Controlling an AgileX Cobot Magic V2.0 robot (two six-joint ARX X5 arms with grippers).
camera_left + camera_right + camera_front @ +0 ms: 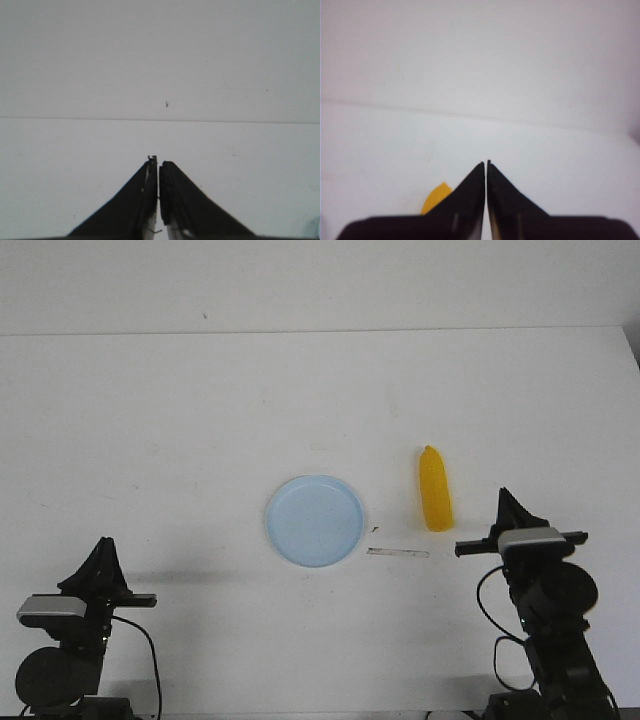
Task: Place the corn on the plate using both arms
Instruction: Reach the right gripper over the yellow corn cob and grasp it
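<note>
Corn, smooth and tapered, lies on the table just beyond my closed, pointed right claw. My left claw is closed too. Left of the corn sits the round, shallow plate.

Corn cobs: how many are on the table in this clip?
1. The corn lies on the table just right of the plate, ahead of the right hand. Nothing seems hidden.

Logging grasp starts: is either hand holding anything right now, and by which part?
Nothing is held. The left hand and right hand are both shut on nothing; the corn lies untouched on the table beside the plate.
</note>
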